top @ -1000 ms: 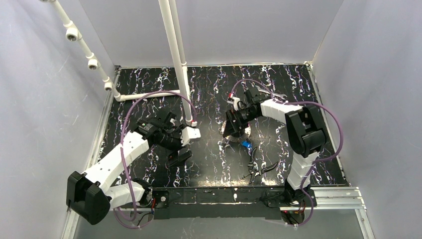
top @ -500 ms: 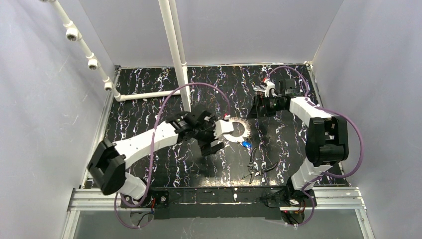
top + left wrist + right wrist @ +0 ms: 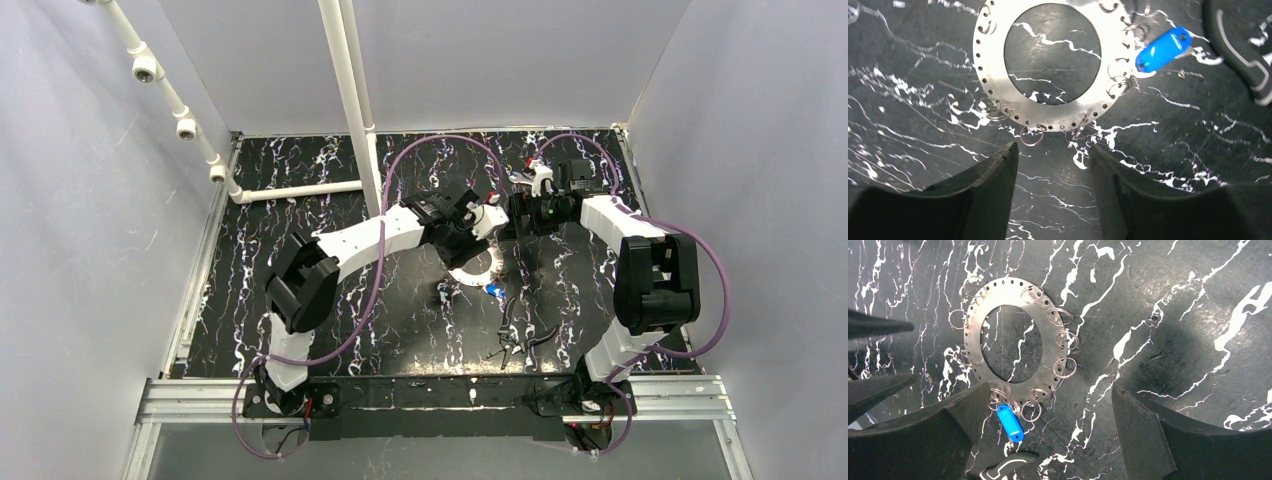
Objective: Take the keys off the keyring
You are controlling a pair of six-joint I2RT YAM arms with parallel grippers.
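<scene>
The keyring (image 3: 990,75) is a flat silvery ring with a wide hole and several small wire loops on its rim, lying flat on the black marbled table (image 3: 300,270). One key (image 3: 1163,49) with a blue head hangs at its edge, next to the pliers handle. My left gripper (image 3: 1053,146) hovers just short of the keyring (image 3: 485,273), jaws partly apart with nothing between them. My right gripper (image 3: 1049,389) stands wide open off the ring, to its back right, holding nothing. In the top view both grippers, left (image 3: 462,248) and right (image 3: 508,215), are near the ring.
Dark-handled pliers (image 3: 520,335) lie near the front, their handle tip (image 3: 1243,55) close to the key. A white pipe (image 3: 350,110) rises at the back left of centre. Grey walls enclose the table. The left arm's purple cable loops over the middle, the right arm's over the right side.
My left arm has swung from the table's left side to the centre over the keyring, its jaws narrowing. My right gripper pulled back off the ring a second ago and has stayed put since.
</scene>
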